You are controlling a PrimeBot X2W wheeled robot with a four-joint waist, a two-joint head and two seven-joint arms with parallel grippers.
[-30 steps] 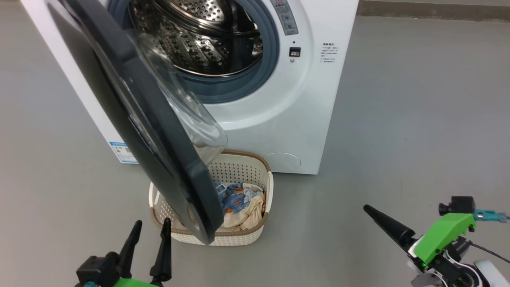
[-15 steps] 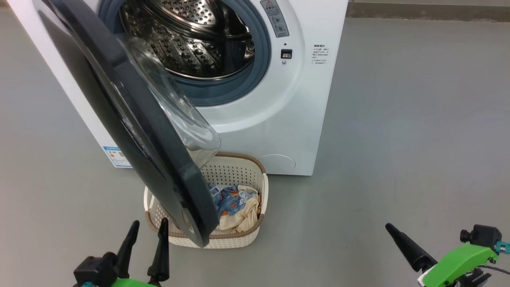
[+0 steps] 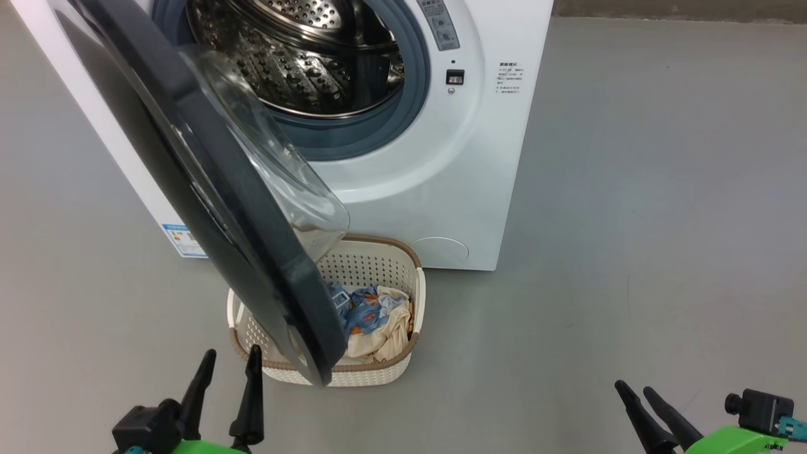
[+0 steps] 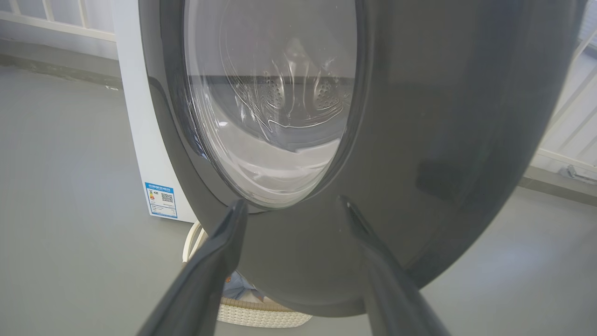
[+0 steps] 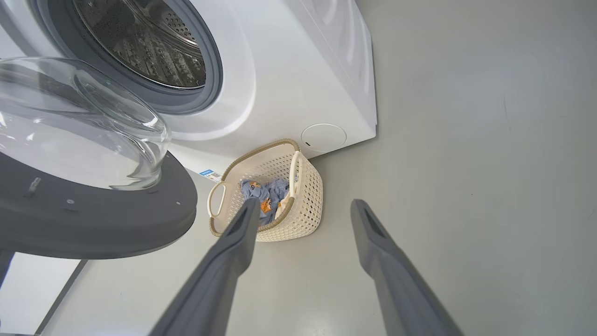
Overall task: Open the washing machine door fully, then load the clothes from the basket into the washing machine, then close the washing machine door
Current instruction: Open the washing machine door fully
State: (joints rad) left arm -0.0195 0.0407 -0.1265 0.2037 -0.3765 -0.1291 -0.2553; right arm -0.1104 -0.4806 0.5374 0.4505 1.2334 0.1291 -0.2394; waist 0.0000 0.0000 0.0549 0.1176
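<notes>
The white washing machine (image 3: 435, 183) stands with its steel drum exposed. Its glossy black washing machine door (image 3: 208, 189) hangs swung out toward me, the glass dome facing right, and covers the left part of the cream basket (image 3: 378, 372) on the floor below. Blue, orange-patched and cream clothes (image 3: 372, 318) lie in the basket. My left gripper (image 3: 232, 350) is open just in front of the door's lower edge; its wrist view has the door (image 4: 443, 116) close ahead. My right gripper (image 3: 633, 386) is open, low at the far right, and its wrist view looks toward the basket (image 5: 308, 196) and clothes (image 5: 266, 193).
Grey floor (image 3: 630, 221) stretches to the right of the machine and in front of the basket. A blue label sticker (image 3: 183, 239) sits low on the machine's front left. A pale wall base (image 4: 56, 32) runs behind the machine.
My right gripper has dropped toward the lower right corner and turned, so both its fingers now show. The head camera shifted slightly. The left gripper, door and basket hold their places.
</notes>
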